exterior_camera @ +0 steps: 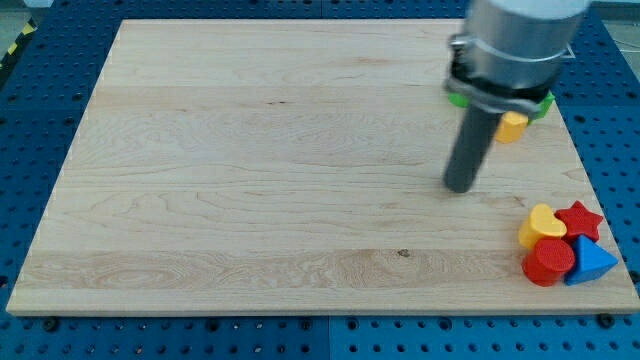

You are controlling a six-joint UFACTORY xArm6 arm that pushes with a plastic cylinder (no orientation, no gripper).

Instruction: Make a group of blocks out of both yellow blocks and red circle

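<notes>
Lighting: bright, even, from overhead; we see no hard glare on the table [250,160]. Shadows: soft and short, one beside our tip [459,187], small ones under the blocks at the view's lower right. Focus: wood grain sharp; our arm housing [520,45] at the view's top slightly blurred. Edges: no marked distortion.

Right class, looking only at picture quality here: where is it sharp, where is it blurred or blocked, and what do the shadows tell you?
Camera view: lighting is even and soft, with no glare on the wooden board; my tip casts only a faint shadow; the arm's upper housing looks large and slightly soft, hiding most of a green block and part of one yellow block; the yellow heart and red circle appear sharp.
</notes>
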